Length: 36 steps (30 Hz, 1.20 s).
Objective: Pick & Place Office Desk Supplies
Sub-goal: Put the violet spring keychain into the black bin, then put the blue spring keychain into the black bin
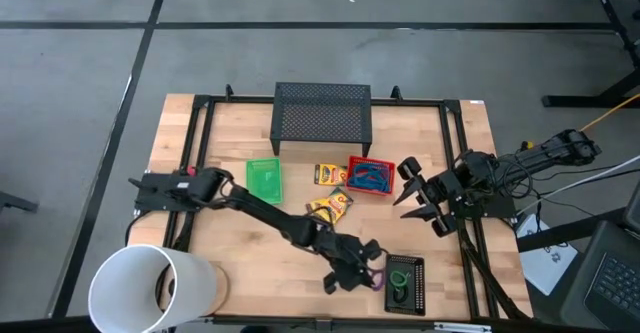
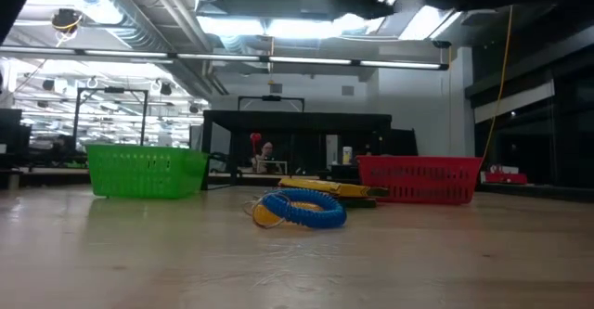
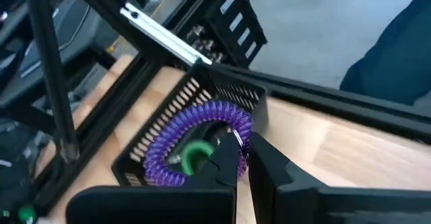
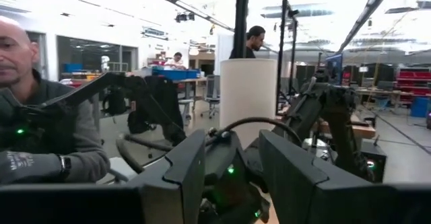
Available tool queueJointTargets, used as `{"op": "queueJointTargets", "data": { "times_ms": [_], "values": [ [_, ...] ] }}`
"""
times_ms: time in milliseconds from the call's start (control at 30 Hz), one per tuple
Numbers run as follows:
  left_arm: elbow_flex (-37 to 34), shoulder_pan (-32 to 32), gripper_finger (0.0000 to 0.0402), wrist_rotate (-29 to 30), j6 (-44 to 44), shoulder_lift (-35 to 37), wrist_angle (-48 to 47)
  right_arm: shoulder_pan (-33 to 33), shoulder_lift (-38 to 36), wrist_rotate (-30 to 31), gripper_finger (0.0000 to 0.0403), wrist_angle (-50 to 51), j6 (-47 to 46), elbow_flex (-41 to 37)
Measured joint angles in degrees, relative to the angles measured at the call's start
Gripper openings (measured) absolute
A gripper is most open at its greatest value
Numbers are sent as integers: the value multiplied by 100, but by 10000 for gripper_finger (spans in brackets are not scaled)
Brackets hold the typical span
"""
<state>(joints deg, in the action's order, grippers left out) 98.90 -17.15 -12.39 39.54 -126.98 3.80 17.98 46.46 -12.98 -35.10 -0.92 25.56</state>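
Observation:
My left gripper [image 1: 362, 270] reaches across the table's near side to the left edge of the small black mesh tray [image 1: 415, 298] and is shut on a purple rubber-band ring [image 3: 202, 126]. A green ring [image 1: 400, 278] lies in that tray. Two yellow crayon boxes [image 1: 328, 173] [image 1: 330, 210] lie mid-table. A blue coiled ring [image 2: 302, 209] rests on the table on their near side. Blue cords [image 1: 369, 178] lie in the red tray. My right gripper [image 1: 415, 193] hovers open to the right of the red tray, touching nothing. My left gripper pinches the purple ring by one side of its loop [image 3: 237, 131] between the two fingers [image 3: 225, 167]. The rest of the loop stands out beyond the fingertips, over the black tray's corner [image 3: 249, 99]. Whether the ring touches the tray, I cannot tell.
A green tray [image 1: 265, 180] and a red tray [image 1: 352, 163] sit mid-table, with a big black mesh shelf [image 1: 322, 116] behind them. A big white cylinder [image 1: 150, 288] lies at the near left corner. A black frame [image 1: 452, 153] borders the table. People show in the room beyond.

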Motion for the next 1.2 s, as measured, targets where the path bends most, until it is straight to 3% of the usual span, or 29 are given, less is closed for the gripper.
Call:
{"op": "queueJointTargets", "data": {
  "times_ms": [467,767,933,1200],
  "values": [
    [1914,344,6,-1269,-65,-1264,-431,0,7,-56,140,76,-54,0],
    [2273,586,13,-1724,-146,-1501,-389,0,7,-56,140,222,-62,0],
    [2266,610,46,-1716,-358,-1500,-375,0,7,-56,140,239,-60,0],
    [2268,547,136,-1608,-488,-1499,-360,0,7,-56,139,237,-165,0]
  ]
}}
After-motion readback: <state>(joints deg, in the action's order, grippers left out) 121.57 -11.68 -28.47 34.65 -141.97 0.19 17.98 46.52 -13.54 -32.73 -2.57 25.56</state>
